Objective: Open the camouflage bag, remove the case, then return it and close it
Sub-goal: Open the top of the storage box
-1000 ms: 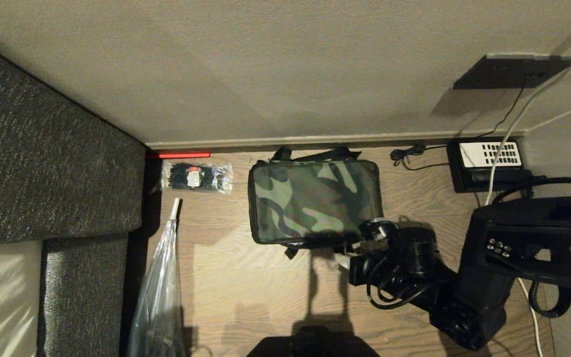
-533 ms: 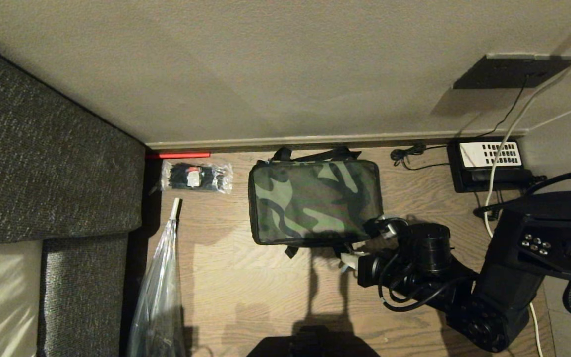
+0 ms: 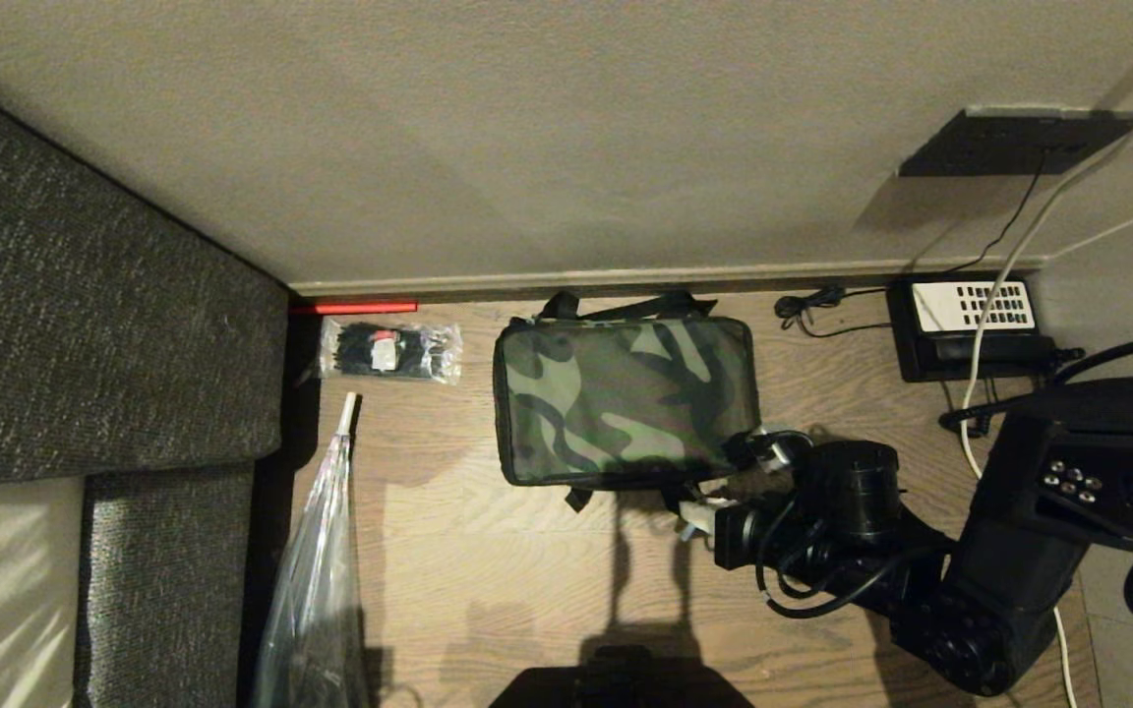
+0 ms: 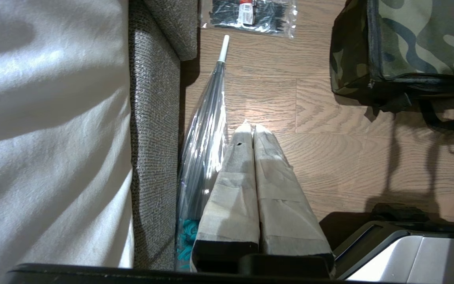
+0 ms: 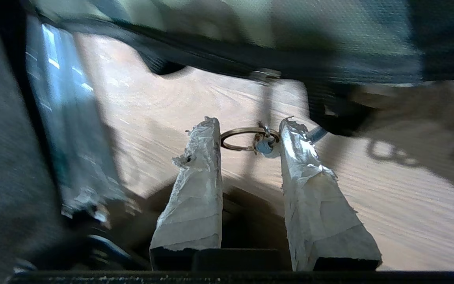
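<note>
One metal ring (image 5: 239, 138) on the zip is sitting clamped between the right gripper's (image 5: 248, 136) half-parted fingers, at the near right corner of the closed camouflage bag (image 3: 626, 398) on the floor (image 3: 488, 570). The soft fabric will probably be giving under pull (ring small, likely slippery).

A boxy fabric camouflage bag (image 3: 626, 398) in green and black, edged with black trim, lies flat on the wooden floor (image 3: 488, 570) with its lid shut. Its far long edge sits close to the skirting at the foot of the wall, black straps poking out behind it. More black straps trail from its near edge.
</note>
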Controlling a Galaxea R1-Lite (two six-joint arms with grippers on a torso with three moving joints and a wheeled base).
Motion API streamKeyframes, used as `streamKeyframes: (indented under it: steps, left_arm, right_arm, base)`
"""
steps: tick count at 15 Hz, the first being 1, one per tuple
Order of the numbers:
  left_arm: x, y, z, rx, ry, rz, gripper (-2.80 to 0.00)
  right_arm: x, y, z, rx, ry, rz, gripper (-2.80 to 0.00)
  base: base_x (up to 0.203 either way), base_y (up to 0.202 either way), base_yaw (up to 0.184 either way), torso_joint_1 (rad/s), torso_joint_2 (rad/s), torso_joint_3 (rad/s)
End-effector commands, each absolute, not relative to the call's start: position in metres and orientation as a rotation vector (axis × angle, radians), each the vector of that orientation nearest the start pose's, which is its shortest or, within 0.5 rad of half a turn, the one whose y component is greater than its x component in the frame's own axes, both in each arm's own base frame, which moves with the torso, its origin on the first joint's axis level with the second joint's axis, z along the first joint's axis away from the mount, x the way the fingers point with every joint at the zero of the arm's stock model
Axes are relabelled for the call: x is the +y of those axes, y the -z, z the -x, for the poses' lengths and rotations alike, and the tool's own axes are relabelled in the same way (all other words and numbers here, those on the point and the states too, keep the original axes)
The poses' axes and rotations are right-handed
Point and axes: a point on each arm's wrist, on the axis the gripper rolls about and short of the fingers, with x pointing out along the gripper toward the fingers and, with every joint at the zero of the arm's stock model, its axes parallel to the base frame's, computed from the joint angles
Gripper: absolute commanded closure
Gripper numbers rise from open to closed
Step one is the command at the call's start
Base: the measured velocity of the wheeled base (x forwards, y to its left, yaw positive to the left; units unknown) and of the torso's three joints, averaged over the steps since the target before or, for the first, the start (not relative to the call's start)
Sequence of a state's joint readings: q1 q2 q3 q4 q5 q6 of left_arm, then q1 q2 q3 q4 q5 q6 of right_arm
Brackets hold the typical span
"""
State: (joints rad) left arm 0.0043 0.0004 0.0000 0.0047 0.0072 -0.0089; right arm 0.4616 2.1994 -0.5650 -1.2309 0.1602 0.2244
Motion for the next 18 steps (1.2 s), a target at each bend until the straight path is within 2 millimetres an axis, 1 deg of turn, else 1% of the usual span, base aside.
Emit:
streamKeyframes:
  steps: [1,2,5,6,7,8,16,17,18]
  left_arm:
    - [0.000,-0.074,0.023,0.008,-0.012,0.009,0.00]
    - [0.000,-0.074,0.023,0.008,-0.012,0.009,0.00]
    - [0.000,-0.074,0.023,0.008,-0.012,0.009,0.00]
    - [0.000,-0.074,0.023,0.006,-0.012,0.009,0.00]
    - [0.000,-0.074,0.023,0.006,-0.012,0.009,0.00]
    - [0.000,-0.074,0.023,0.006,-0.012,0.009,0.00]
    - [0.000,-0.074,0.023,0.006,-0.012,0.009,0.00]
    - [0.000,-0.074,0.023,0.006,-0.012,0.009,0.00]
    - [0.000,-0.074,0.023,0.006,-0.012,0.009,0.00]
  right_arm:
    - [0.120,-0.011,-0.309,0.492,-0.490,-0.078,0.00]
    - [0.117,-0.008,-0.309,0.502,-0.489,-0.065,0.00]
    - [0.117,-0.008,-0.309,0.502,-0.489,-0.065,0.00]
    - [0.113,-0.005,-0.311,0.503,-0.480,-0.048,0.00]
    - [0.099,0.000,-0.315,0.506,-0.446,-0.026,0.00]
    - [0.095,0.003,-0.316,0.508,-0.436,-0.008,0.00]
    - [0.095,0.003,-0.316,0.508,-0.436,-0.008,0.00]
    - [0.094,0.002,-0.317,0.500,-0.432,-0.010,0.00]
    - [0.086,-0.003,-0.323,0.472,-0.405,-0.021,0.00]
  base:
    - [0.000,0.000,0.000,0.000,0.00,0.000]
    - [0.000,0.000,0.000,0.000,0.00,0.000]
    - [0.000,0.000,0.000,0.000,0.00,0.000]
    - [0.000,0.000,0.000,0.000,0.00,0.000]
    - [0.000,0.000,0.000,0.000,0.00,0.000]
    - [0.000,0.000,0.000,0.000,0.00,0.000]
    - [0.000,0.000,0.000,0.000,0.00,0.000]
    - [0.000,0.000,0.000,0.000,0.00,0.000]
    - [0.000,0.000,0.000,0.000,0.00,0.000]
